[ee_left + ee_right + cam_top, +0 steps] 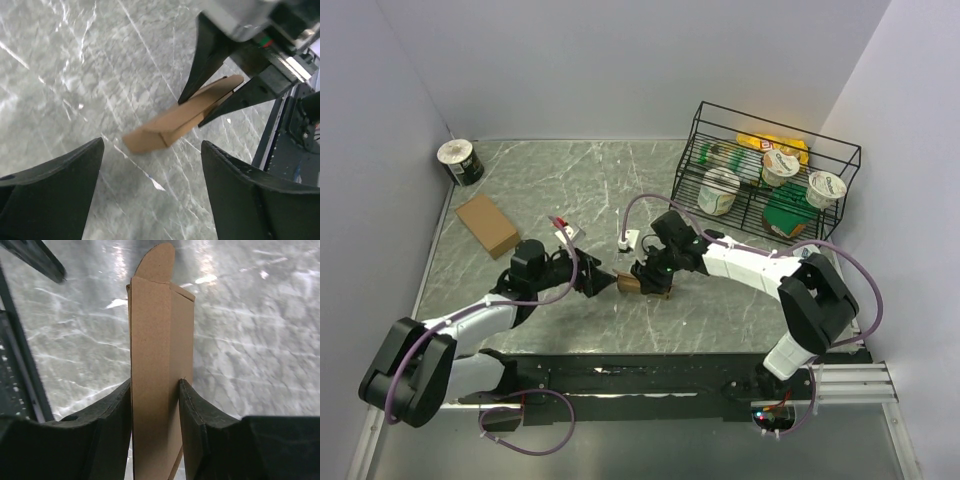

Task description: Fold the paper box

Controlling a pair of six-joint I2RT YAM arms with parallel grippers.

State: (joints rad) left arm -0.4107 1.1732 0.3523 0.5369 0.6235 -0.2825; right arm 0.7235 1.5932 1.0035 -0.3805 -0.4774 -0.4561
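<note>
Right gripper (156,390) clamps the paper box (156,325) across its narrow thickness. Both black fingers (112,410) press flat against the brown cardboard, so the box juts from the jaws like a slim slab, with a rounded tab (157,260) at its far end. Seen from above, the box sits near the middle of the grey marbled table (570,180), between the two arms; whether its lower edge touches the surface cannot be told. Left gripper (151,145) is spread wide and holds nothing, its fingers near the box's free end but not touching it. The step in hand appears to be a handover, or a tuck of the end flap. To do it well, the left arm should come in square to the box and close on the flat faces rather than the tab. The right should squeeze lightly so the hollow card is not crushed. A second, fully formed cardboard box (488,225) lies well apart on the left side.
</note>
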